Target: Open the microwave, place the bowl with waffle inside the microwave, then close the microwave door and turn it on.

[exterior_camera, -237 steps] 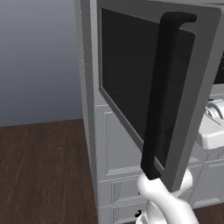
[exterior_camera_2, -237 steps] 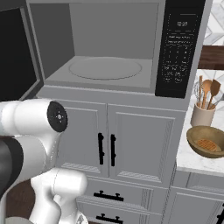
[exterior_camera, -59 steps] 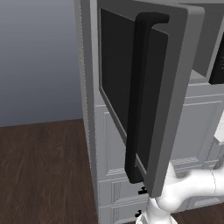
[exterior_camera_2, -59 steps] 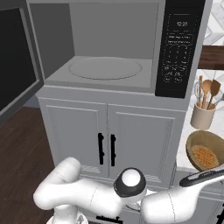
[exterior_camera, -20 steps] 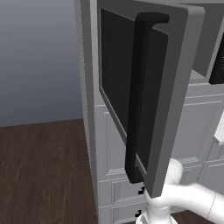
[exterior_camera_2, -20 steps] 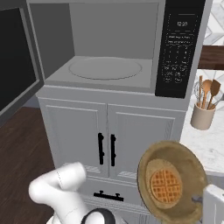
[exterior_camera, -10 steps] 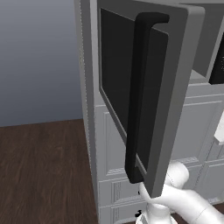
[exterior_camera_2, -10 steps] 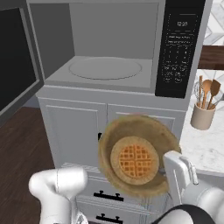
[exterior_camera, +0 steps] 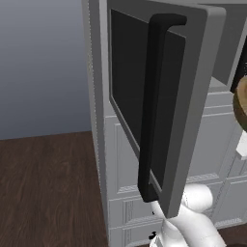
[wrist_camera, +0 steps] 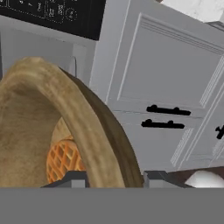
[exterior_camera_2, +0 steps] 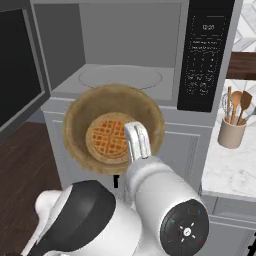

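Note:
The microwave (exterior_camera_2: 131,47) stands open, its cavity and glass turntable bare. The microwave door (exterior_camera: 161,96), with its dark window and tall black bar handle, is swung out to the left. Just in front of and a little below the cavity hangs the bowl (exterior_camera_2: 90,115), brown and tilted toward the camera, with a round waffle (exterior_camera_2: 107,137) in it. My gripper (exterior_camera_2: 136,135) is shut on the bowl's near rim. In the hand view the bowl (wrist_camera: 35,122) rim passes between my gripper's (wrist_camera: 113,180) tips, and the waffle (wrist_camera: 63,164) shows inside. The bowl's edge (exterior_camera: 241,103) peeks in at the right of the left base view.
The black control panel (exterior_camera_2: 205,55) is right of the cavity. Grey cabinet doors (wrist_camera: 175,78) with black handles sit below. A utensil crock (exterior_camera_2: 232,127) stands on the marble counter (exterior_camera_2: 225,175) to the right. Dark wooden floor (exterior_camera: 43,183) lies left.
The bowl, held by my gripper, has travelled left and up from the lower right to the front of the open microwave. The door has swung further open.

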